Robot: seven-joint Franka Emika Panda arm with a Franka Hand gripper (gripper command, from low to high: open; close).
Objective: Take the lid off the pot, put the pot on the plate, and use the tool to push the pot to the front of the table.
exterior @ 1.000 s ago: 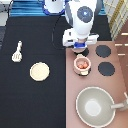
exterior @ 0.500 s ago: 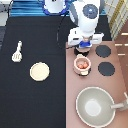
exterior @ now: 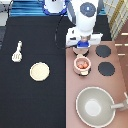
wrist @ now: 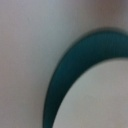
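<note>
Exterior view: gripper (arm upright) hangs above pot.

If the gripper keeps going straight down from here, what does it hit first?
Probably the stove top at its top end, just above the pot in the exterior view. The gripper hangs there; height is unclear.

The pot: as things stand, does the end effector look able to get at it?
Probably yes. The end effector hangs over the stove just above the pot in the exterior view, and nothing lies between them; the pot's reddish contents show, uncovered.
</note>
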